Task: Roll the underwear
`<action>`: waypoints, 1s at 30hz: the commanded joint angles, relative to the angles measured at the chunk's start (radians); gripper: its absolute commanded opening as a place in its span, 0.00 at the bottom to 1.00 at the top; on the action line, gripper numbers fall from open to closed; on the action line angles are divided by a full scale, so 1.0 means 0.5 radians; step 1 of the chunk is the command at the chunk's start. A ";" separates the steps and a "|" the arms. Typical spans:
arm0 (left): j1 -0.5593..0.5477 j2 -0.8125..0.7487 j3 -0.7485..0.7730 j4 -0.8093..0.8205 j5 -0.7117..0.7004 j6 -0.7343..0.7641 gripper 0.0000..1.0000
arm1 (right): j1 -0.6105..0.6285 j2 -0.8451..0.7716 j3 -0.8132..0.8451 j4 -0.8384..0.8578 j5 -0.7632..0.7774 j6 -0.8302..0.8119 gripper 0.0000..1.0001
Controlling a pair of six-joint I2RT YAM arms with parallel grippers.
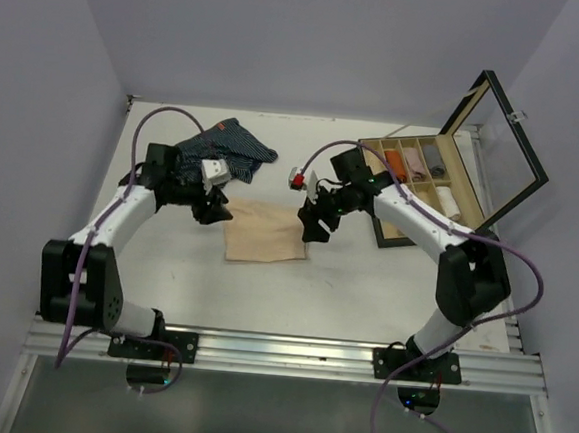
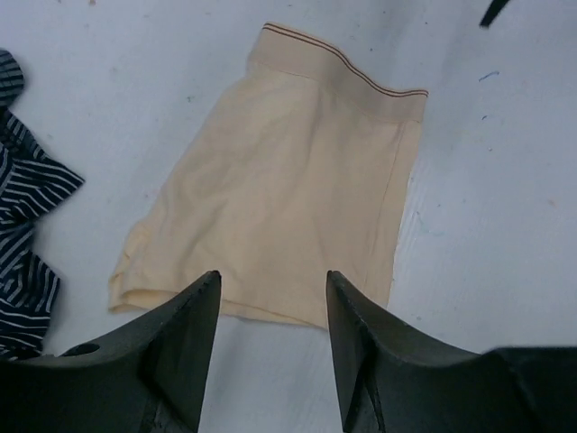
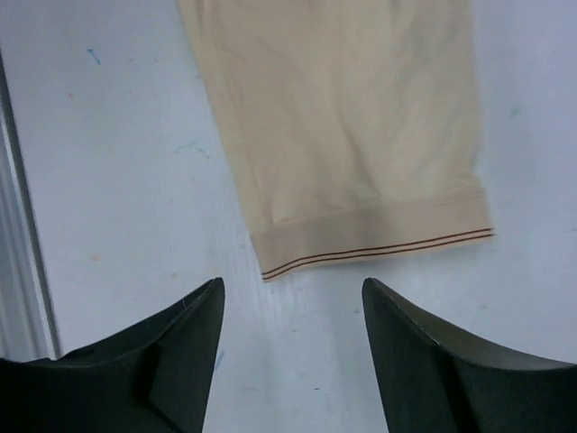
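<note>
Left jaws parted, empty, over the leg hem of the beige underwear (image 1: 265,232), right jaws apart, empty, just off its waistband, garment flat on the table (image 1: 345,281) between them, navy striped underwear (image 1: 230,147) crumpled behind, wooden box (image 1: 398,241) far right.

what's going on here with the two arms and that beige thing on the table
Two robot arms are working on underwear that is to be rolled. The beige underwear lies flat on the table, not yet rolled. The left end effector hovers open at its leg end and the right end effector hovers open at its waistband; neither holds it. The navy underwear lies crumpled behind the left arm.
</note>
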 commanded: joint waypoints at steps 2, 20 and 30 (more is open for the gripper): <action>-0.136 -0.320 -0.317 0.032 -0.255 0.669 0.56 | 0.035 -0.323 -0.232 0.138 0.231 -0.584 0.69; -0.495 -0.388 -0.735 0.483 -0.593 0.817 0.57 | 0.216 -0.253 -0.819 0.740 0.228 -1.348 0.62; -0.498 -0.293 -0.713 0.450 -0.608 0.844 0.56 | 0.259 -0.124 -0.801 0.697 0.194 -1.572 0.55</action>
